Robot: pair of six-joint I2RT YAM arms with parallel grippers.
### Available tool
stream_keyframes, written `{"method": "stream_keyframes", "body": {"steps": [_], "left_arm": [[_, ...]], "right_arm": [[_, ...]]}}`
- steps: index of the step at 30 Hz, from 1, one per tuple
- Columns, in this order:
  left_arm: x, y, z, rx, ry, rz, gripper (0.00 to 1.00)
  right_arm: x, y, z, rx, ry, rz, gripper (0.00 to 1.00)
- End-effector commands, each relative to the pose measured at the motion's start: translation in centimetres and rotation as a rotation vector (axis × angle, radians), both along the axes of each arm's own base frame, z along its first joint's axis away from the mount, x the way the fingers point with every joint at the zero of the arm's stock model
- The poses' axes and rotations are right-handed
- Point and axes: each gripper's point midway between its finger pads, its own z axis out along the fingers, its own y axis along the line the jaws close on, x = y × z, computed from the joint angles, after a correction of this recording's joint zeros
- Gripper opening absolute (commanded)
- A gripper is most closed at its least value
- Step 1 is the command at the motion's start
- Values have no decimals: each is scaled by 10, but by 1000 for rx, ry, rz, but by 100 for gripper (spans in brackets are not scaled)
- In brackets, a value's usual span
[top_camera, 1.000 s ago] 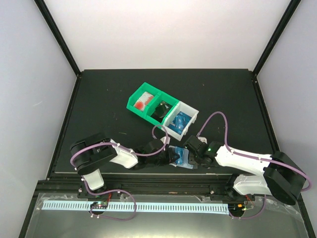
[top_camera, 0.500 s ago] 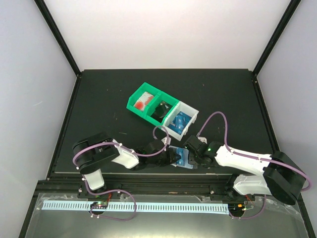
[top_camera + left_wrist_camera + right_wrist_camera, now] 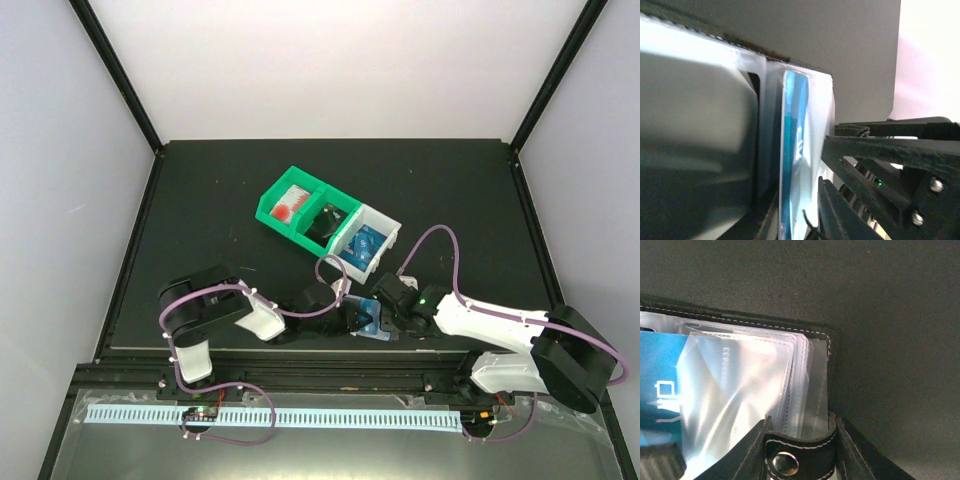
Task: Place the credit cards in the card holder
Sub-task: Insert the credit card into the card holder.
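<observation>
From above, the card holder (image 3: 368, 322) was seen low on the table (image 3: 220, 220), between the left gripper (image 3: 351, 318) and the right gripper (image 3: 387, 314). At the left wrist, a blue card (image 3: 792, 150) was seen against a clear sleeve (image 3: 820, 115); that gripper's state could not be told. At the right wrist, the holder's strap (image 3: 800, 452) was clamped between the fingers.

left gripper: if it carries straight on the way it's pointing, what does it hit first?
The clear sleeves of the card holder, with the blue card among them. They are dead ahead of the left gripper and look very close. The right gripper sits just beyond, but depth is hard to judge.
</observation>
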Motion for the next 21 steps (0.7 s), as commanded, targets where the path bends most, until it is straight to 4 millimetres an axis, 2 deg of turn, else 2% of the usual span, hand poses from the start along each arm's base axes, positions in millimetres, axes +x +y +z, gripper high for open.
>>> {"method": "stream_keyframes", "body": {"steps": [1,8,12,17,21], "left_arm": [[-9,10,-7,129,-43,-34,24],[-5,28,0,220,-99,-2,38],[-3,29,5,253,-135,-1,43],[4,29,8,294,-179,-2,43],[9,27,4,336,-198,-9,37]], "right_arm": [[-8,-13,-12,-62,31,-8,35],[-8,-12,-12,-55,33,4,36],[-9,-10,-12,-42,36,10,37],[-10,-9,-13,-36,38,11,38],[-10,-9,-14,-34,40,12,38]]}}
